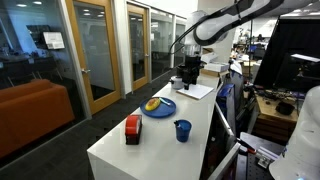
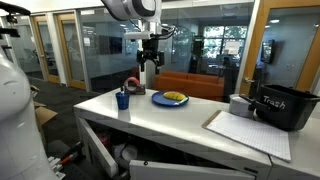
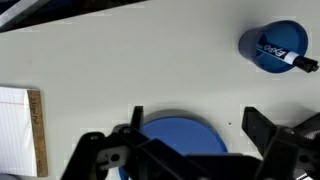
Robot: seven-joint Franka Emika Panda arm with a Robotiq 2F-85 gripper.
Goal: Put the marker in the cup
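The small blue cup (image 3: 272, 47) stands on the white table at the top right of the wrist view. The marker (image 3: 290, 60), black and white, lies inside it and leans over its rim. The cup also shows in both exterior views (image 1: 182, 130) (image 2: 123, 99). My gripper (image 3: 193, 115) is open and empty. It hangs well above the table over the flat blue plate (image 3: 180, 140), apart from the cup. It shows in both exterior views (image 1: 189, 68) (image 2: 150, 62).
The blue plate (image 1: 158, 107) (image 2: 170, 98) carries a yellow object. A red-and-black block (image 1: 132, 128) (image 2: 132, 84) stands near the cup. A sheet of paper (image 2: 245, 130) and a black bin marked Trash (image 2: 282, 108) sit at one end of the table. A notepad (image 3: 20, 125) lies at the wrist view's left edge.
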